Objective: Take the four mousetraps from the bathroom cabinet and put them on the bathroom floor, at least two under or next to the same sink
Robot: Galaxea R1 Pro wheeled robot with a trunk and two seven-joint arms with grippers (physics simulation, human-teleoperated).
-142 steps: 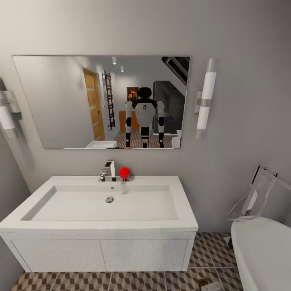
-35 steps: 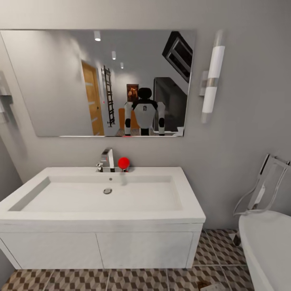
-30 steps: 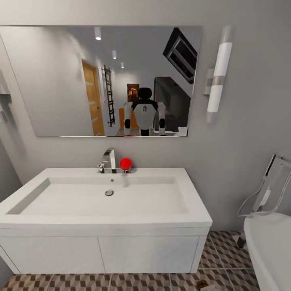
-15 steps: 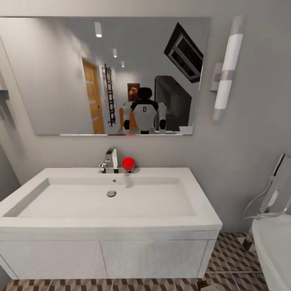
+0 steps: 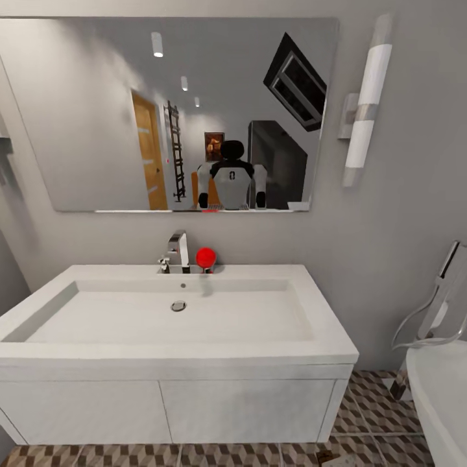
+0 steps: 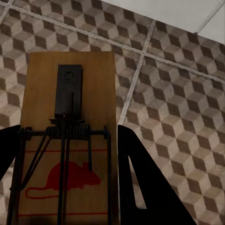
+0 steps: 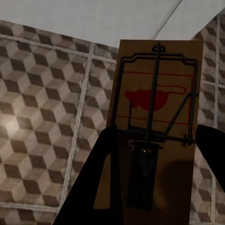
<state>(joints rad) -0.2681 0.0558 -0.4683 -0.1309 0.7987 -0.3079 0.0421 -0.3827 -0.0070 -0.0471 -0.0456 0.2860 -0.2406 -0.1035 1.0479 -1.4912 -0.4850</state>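
**Both hands loaded, floor below, sink straight ahead**

Left hand (image 6: 65,178): dark fingers (image 6: 140,178) closed against the two long edges of a mousetrap (image 6: 70,117), board clamped between them. Long axis running straight out along the fingers; bait plate at the far end, spring coil and red mouse print near the palm. Free end jutting out past the fingertips over the bathroom floor (image 6: 178,93), with no contact visible.

Right hand (image 7: 154,154): same grip on a second mousetrap (image 7: 157,93), fingers (image 7: 101,178) pressed on both long edges. Board reversed here: red print and wire bow at the far end, dark plate toward the palm. Cube-pattern tiles beneath, and a white panel edge (image 7: 93,18) beyond the board's far end, probably the sink unit's front.

Head view: white sink (image 5: 175,324) on its cabinet front dead ahead, faucet (image 5: 178,250) and a red ball (image 5: 206,257) at the back rim, mirror (image 5: 97,117) above, tub edge (image 5: 441,389) off to one side. Tile strip (image 5: 376,415) showing at the foot of the unit.

Judgement: release step close. Each trap lying flat-faced toward its camera, floor beyond it, so the drop direction is away from the palm, downward. Neither hand clearly nearer to the tiles; height not readable. Right-hand trap seemingly closer to the sink front.
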